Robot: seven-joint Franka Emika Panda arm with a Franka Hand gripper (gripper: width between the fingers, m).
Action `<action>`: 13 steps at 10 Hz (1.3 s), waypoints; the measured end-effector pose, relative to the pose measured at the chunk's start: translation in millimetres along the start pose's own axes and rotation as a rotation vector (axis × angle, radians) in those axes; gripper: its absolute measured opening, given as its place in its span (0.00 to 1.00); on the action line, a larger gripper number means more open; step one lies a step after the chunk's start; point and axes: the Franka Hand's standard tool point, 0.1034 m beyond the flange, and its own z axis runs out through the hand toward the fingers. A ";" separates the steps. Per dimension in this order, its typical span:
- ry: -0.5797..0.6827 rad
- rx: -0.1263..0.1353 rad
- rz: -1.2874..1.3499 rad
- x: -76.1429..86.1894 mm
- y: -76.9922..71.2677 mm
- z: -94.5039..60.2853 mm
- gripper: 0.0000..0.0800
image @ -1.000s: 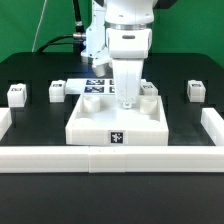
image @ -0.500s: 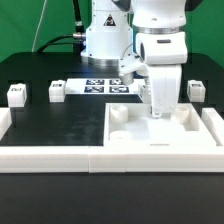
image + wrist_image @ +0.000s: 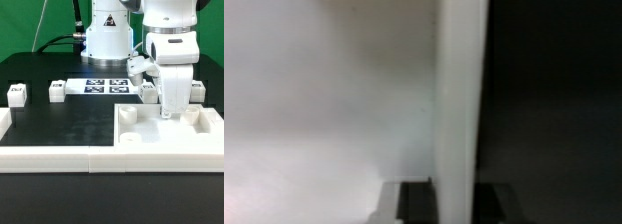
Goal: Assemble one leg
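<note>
No words or brand names can be read anywhere. There are black-and-white square tags, one on the face of each leg and several on the marker board (image 3: 108,86) at the back of the black desk (image 3: 70,120).

The large white tray (image 3: 170,140) has slid further toward the exterior view's right than it was half a second ago. A second ago it sat in the middle of the desk with a tag showing on its front wall. It now lies near the right end of the white border wall (image 3: 60,158) that runs along the front of the desk, and no tag shows on it.

The gripper (image 3: 167,112) points straight down with its fingers drawn narrow together, closed on the far wall of the tray.

The four legs have not moved. Each is a small white square-sectioned block standing upright in a row near the back of the desk. Counted from the exterior view's left, the first leg (image 3: 16,93) and second leg (image 3: 57,91) stand apart on open desk. The third leg (image 3: 147,92) is partly hidden beside the arm, and the fourth leg (image 3: 196,90) stands just behind the tray.

The wrist view is blurred, showing a white surface meeting black along a straight edge
</note>
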 end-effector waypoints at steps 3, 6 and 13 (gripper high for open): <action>0.000 0.002 0.000 -2.1 -0.4 0.7 0.08; 0.000 0.002 0.001 -2.5 -0.4 0.8 0.22; -0.001 0.002 0.002 -3.1 -0.3 0.8 0.81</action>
